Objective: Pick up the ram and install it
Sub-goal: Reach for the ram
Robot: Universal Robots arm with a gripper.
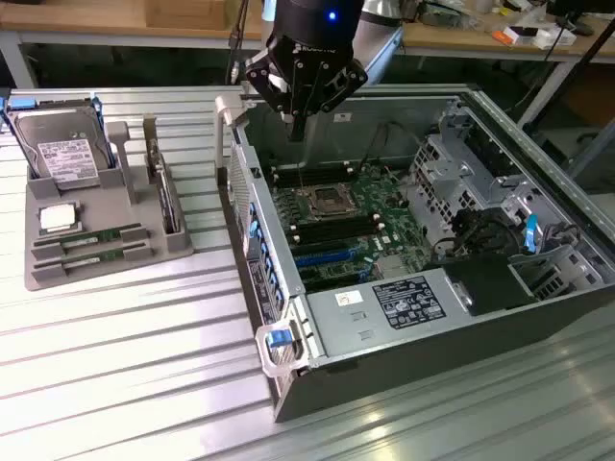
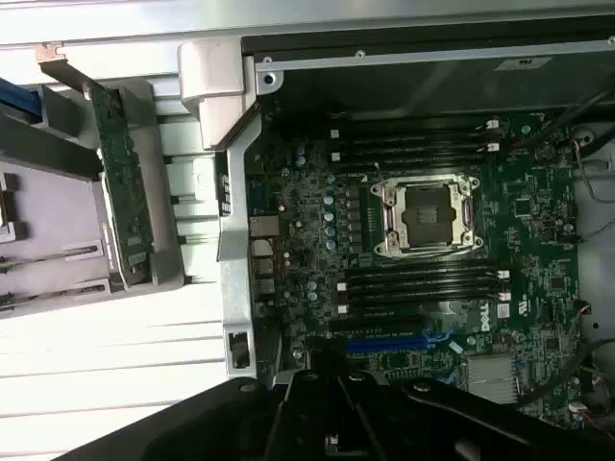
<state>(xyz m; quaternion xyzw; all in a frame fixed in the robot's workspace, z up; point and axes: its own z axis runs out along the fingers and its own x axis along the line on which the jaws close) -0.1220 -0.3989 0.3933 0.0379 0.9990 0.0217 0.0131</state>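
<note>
While the ram (image 1: 165,197), seemingly, stands in the tray (image 1: 67,276) at the exterior view's left, the gripper (image 1: 298,131) hangs pinched shut, empty, above the computer (image 1: 338,338).

The hand (image 1: 297,125) hangs closed, seemingly empty, above the open computer case (image 1: 404,370).

Tray (image 1: 159,252) (hard drive (image 1: 65,154) inside) sits exterior view's left of case (image 1: 432,360).
</note>
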